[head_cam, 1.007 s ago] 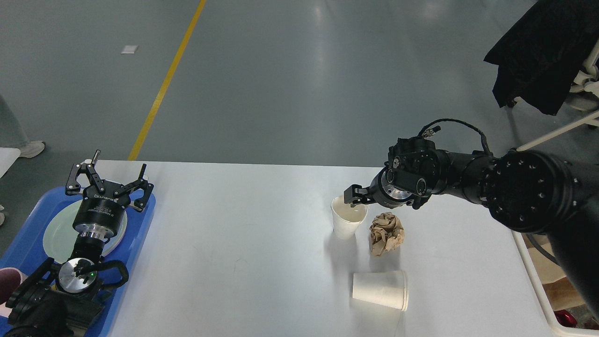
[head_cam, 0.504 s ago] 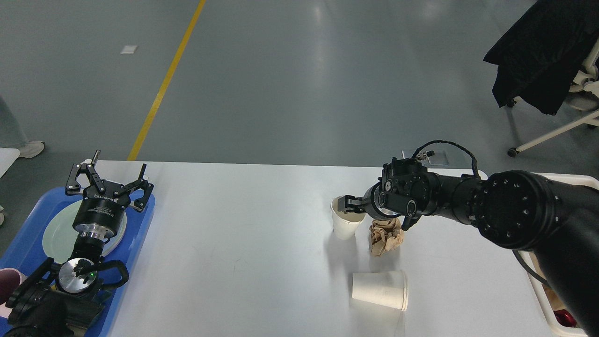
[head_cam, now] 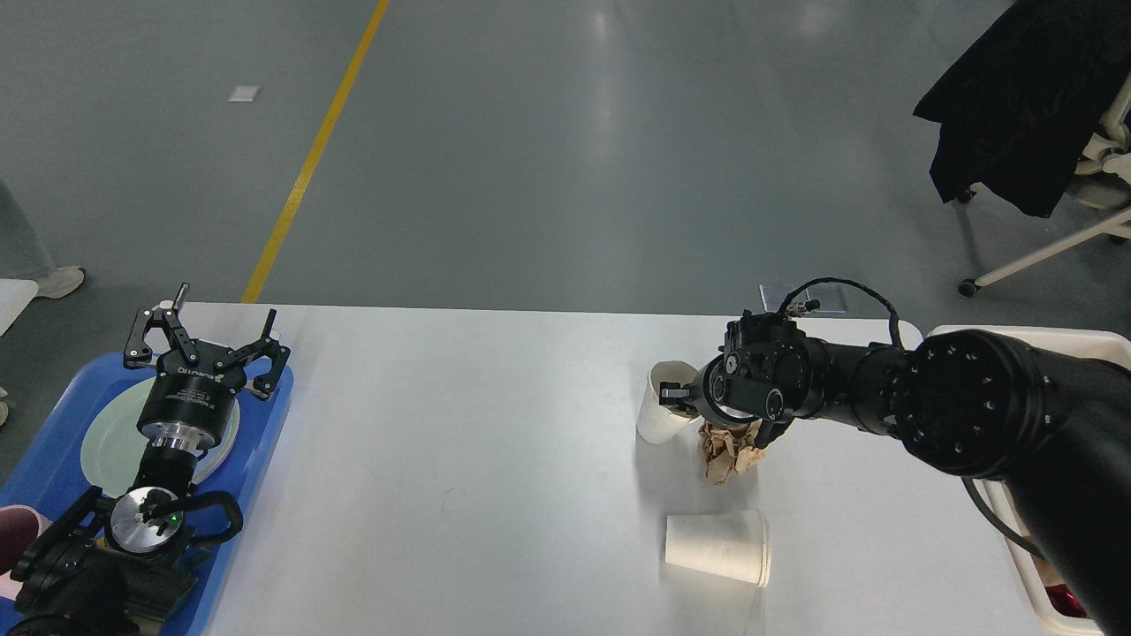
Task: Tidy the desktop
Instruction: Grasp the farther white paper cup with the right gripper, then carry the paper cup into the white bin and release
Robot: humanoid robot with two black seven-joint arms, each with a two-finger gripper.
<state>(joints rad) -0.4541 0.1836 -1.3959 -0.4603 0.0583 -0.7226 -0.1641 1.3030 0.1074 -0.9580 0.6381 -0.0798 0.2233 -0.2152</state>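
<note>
Broadly, the wide white smooth counter [head_cam: 459,459] fills the lower view, with grey floor and a yellow line [head_cam: 309,159] beyond. On it lie a tipped white paper cup [head_cam: 717,548] and a crumpled brown paper ball [head_cam: 729,450]. My right tool [head_cam: 673,395] reaches into the rim of a tilted white paper cup [head_cam: 656,420]; its grip I cannot tell. My left tool [head_cam: 205,344] hangs spread wide, holding nothing, over a blue plastic tray [head_cam: 256,442].

White bench [head_cam: 459,459]; right end effector [head_cam: 675,395] at rim of tilted paper cup [head_cam: 656,420], fingers too dark to separate. Crumpled brown paper [head_cam: 729,450] just right of cup. Second cup [head_cam: 717,548] on its side, nearer. Left end effector [head_cam: 205,340] spread wide over blue tray [head_cam: 256,450], far left.
</note>
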